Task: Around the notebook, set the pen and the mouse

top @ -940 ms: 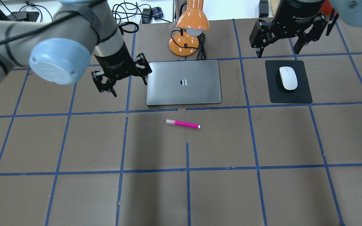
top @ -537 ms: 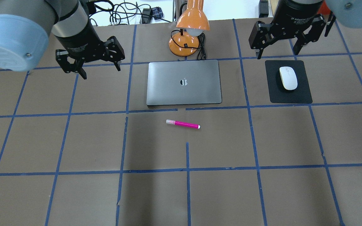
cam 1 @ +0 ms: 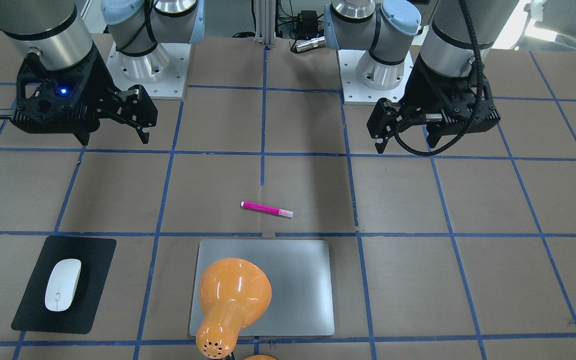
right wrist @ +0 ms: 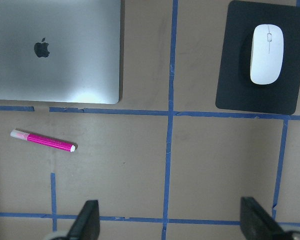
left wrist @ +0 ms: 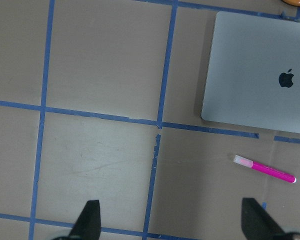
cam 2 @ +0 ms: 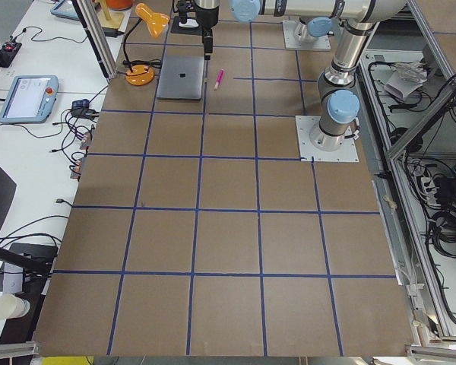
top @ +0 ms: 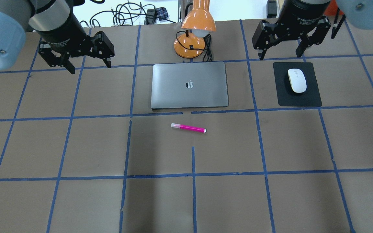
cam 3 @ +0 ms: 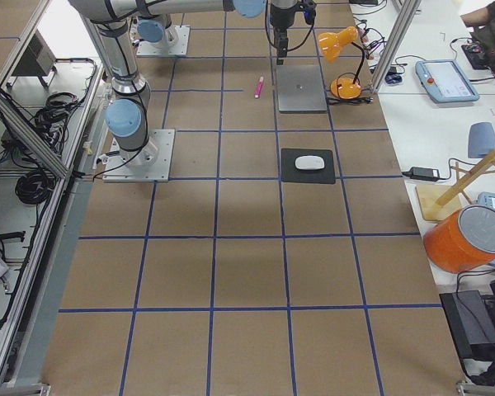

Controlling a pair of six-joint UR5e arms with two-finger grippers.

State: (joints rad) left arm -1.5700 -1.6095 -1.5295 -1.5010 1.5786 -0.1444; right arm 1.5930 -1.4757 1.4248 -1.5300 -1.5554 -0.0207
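Observation:
The silver-grey notebook (top: 189, 84) lies shut at the table's far middle. In front of it on the brown table lies the pink pen (top: 188, 128), untouched. To the notebook's right the white mouse (top: 297, 80) rests on a black mat (top: 312, 97). My left gripper (top: 89, 64) hangs open and empty above the table, off the notebook's far left corner. My right gripper (top: 279, 55) is also open and empty, hovering just behind the mat's far edge. In the left wrist view the pen (left wrist: 264, 169) and notebook (left wrist: 260, 75) sit to the right. The right wrist view shows the mouse (right wrist: 266, 53) at the upper right.
An orange desk lamp (top: 194, 32) stands behind the notebook, its cable beside the base. Blue tape lines grid the brown table. Cables lie past the far edge. Both arm bases (cam 1: 148, 65) are bolted at the robot's side.
My left gripper has pulled away from the notebook's left edge, moving left and toward the far side. The right gripper has stayed nearly still. Pen, mouse and notebook have not moved.

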